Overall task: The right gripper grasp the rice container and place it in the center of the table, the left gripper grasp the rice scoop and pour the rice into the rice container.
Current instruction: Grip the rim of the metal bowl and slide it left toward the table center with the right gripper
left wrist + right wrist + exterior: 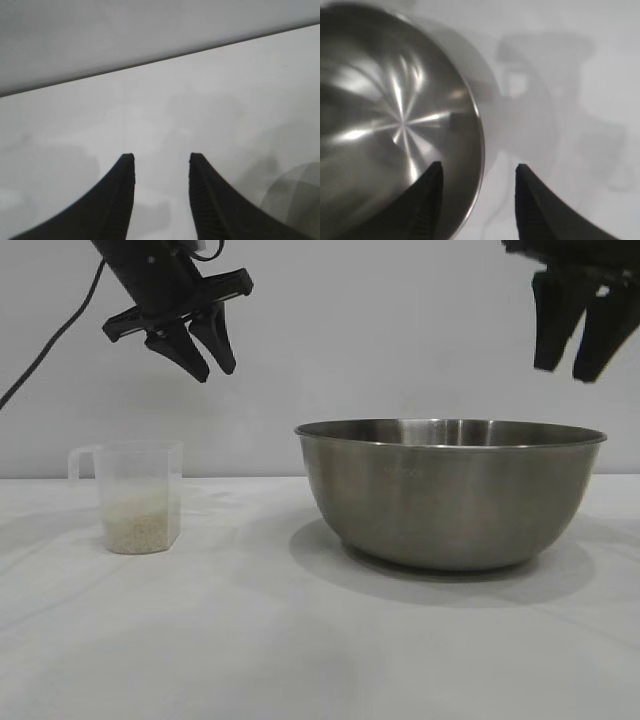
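Observation:
The rice container (450, 492), a wide steel bowl, stands on the white table (250, 640) right of centre. High above its right rim hangs my right gripper (567, 370), open and empty. In the right wrist view that gripper (479, 167) straddles the bowl's rim (481, 145) from above without touching; the rice container's inside (385, 115) holds nothing. At the left stands the rice scoop (139, 496), a clear cup with rice (140, 525) in its lower part. My left gripper (212, 366) hovers open above and right of it. In the left wrist view the left gripper (161, 157) faces bare table (175, 100).
A black cable (55, 340) trails down from the left arm at the far left. A plain wall (380, 330) rises behind the table's far edge. Bare tabletop lies between scoop and bowl and along the front.

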{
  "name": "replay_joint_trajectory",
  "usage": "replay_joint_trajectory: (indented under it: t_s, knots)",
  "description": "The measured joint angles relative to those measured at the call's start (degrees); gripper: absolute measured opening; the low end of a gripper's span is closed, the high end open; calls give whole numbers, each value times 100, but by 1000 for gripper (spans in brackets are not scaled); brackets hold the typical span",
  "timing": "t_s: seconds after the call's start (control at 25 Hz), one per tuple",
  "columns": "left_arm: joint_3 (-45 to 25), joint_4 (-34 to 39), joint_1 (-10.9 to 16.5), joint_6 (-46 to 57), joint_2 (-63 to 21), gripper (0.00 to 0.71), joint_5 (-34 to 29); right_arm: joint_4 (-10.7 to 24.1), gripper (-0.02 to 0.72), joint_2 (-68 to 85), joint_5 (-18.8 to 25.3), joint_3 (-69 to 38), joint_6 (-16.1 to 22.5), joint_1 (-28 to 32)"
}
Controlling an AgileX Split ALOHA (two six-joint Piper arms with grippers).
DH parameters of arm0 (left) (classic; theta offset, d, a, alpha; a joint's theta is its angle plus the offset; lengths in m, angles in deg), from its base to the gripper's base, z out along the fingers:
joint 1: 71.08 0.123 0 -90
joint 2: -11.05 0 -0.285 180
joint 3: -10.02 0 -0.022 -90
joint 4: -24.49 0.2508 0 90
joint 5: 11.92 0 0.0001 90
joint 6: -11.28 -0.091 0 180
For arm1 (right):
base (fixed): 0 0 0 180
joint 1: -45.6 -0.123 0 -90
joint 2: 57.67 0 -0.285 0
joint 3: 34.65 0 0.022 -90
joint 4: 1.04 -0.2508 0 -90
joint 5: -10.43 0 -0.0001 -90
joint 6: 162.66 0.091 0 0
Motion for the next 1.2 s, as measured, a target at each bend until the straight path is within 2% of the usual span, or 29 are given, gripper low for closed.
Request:
replay_joint_trajectory:
  t_s: [0.4,0.52,0.6,0.72,1.2]
  knots:
    - [0,0,0,0,0,218,0,-33,312,-368,-47,-255,9,-12]
    - [0,0,0,0,0,218,0,-45,198,-520,-58,-259,9,-74]
    - [0,0,0,0,0,218,0,-45,87,-570,-69,-259,9,-137]
    - [0,0,0,0,0,218,0,2,0,-581,-90,-259,12,-204]
    - [0,0,0,0,0,218,10,-373,0,-581,-279,-259,23,-649]
